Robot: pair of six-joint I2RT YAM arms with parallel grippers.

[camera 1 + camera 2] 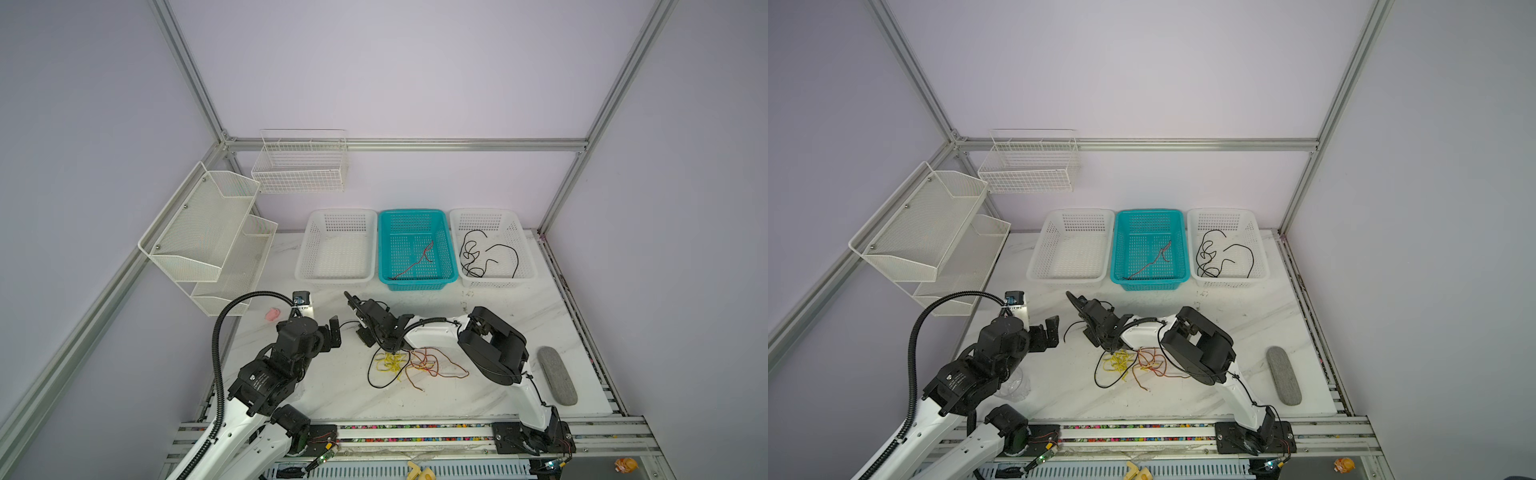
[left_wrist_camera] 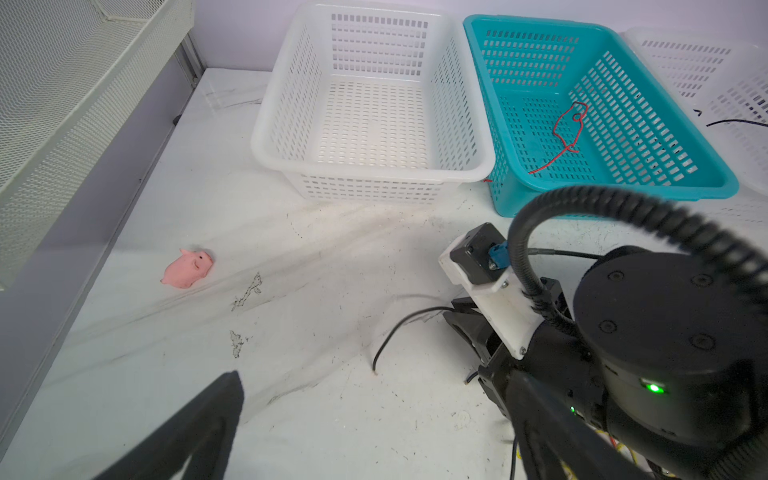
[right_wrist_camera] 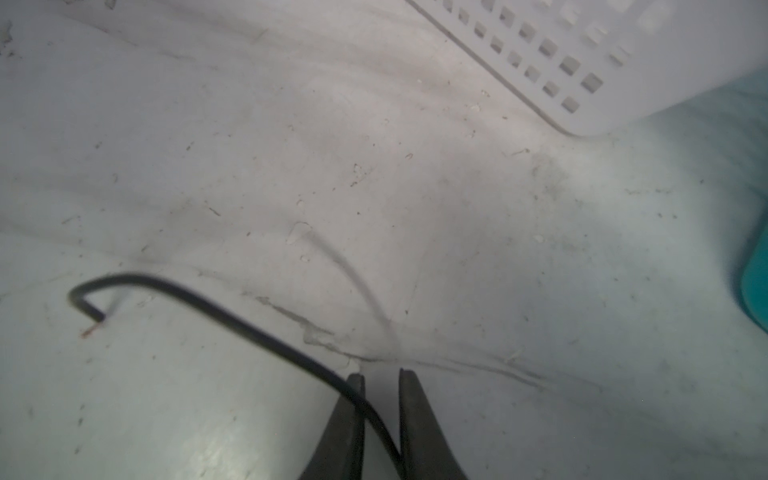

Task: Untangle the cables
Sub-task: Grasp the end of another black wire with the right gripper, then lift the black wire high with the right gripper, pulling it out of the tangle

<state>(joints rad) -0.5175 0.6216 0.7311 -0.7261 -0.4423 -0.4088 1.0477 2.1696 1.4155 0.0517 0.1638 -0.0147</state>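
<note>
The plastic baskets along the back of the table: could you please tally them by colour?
White perforated plastic baskets: 2 (left, right)
Teal perforated plastic basket: 1
Total: 3

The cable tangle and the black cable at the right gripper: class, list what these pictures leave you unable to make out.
- Both top views: the right arm hides part of the tangle; its strands are too thin to tell which crosses over which.
- Right wrist view: the picture's edge cuts off the black cable behind the right gripper, so where it leads is unseen.
- Left wrist view: the right arm covers nearly all the tangle.
</note>
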